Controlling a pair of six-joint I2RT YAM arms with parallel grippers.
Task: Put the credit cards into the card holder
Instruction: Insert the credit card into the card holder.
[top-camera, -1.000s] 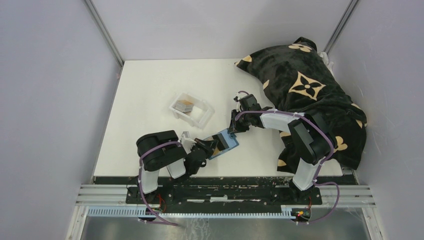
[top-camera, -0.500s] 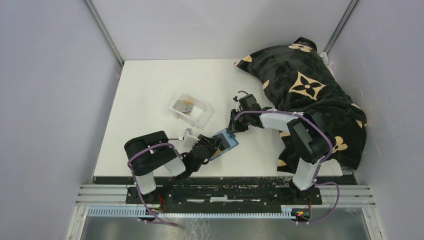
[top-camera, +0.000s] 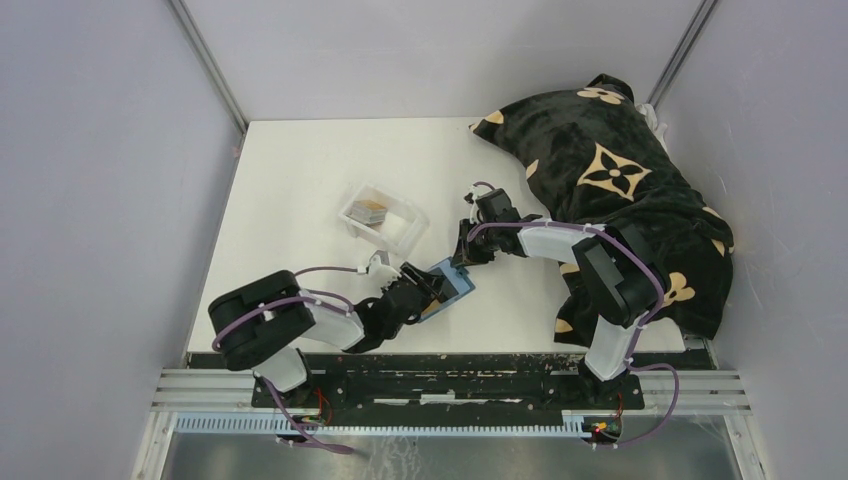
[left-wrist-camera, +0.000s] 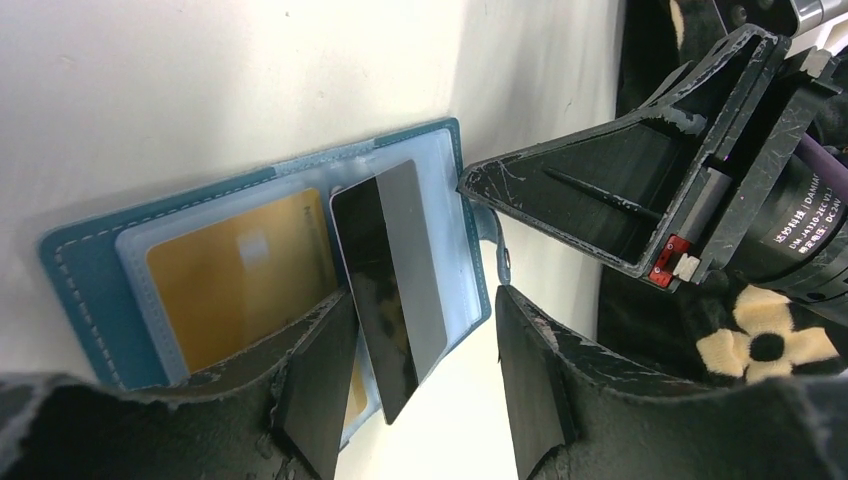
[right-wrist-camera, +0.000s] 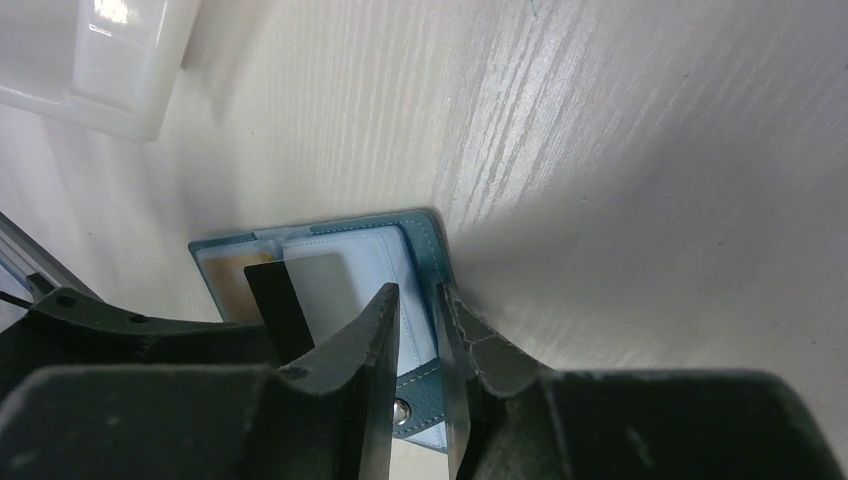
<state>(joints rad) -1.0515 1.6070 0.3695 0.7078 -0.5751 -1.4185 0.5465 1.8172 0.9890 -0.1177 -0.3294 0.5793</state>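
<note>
The teal card holder (top-camera: 450, 287) lies open near the table's front edge. A gold card (left-wrist-camera: 240, 285) sits in its clear sleeve. A dark grey card (left-wrist-camera: 390, 285) is pushed partway into the neighbouring sleeve, its near end sticking out. My left gripper (left-wrist-camera: 420, 390) stands open around that end, and the card lies close to the left finger (left-wrist-camera: 320, 385). My right gripper (right-wrist-camera: 418, 300) is closed narrowly over the card holder's far edge (right-wrist-camera: 425, 240), beside the snap tab (right-wrist-camera: 405, 410). More credit cards (top-camera: 370, 212) lie in the clear tray.
The clear plastic tray (top-camera: 402, 232) stands behind the card holder, left of centre; its corner (right-wrist-camera: 120, 70) shows in the right wrist view. A black pillow with gold flowers (top-camera: 610, 170) fills the right side of the table, against the right arm.
My left gripper has opened and let go of the dark grey card, and the left arm's elbow has swung out to the left. The right gripper has stayed put.
</note>
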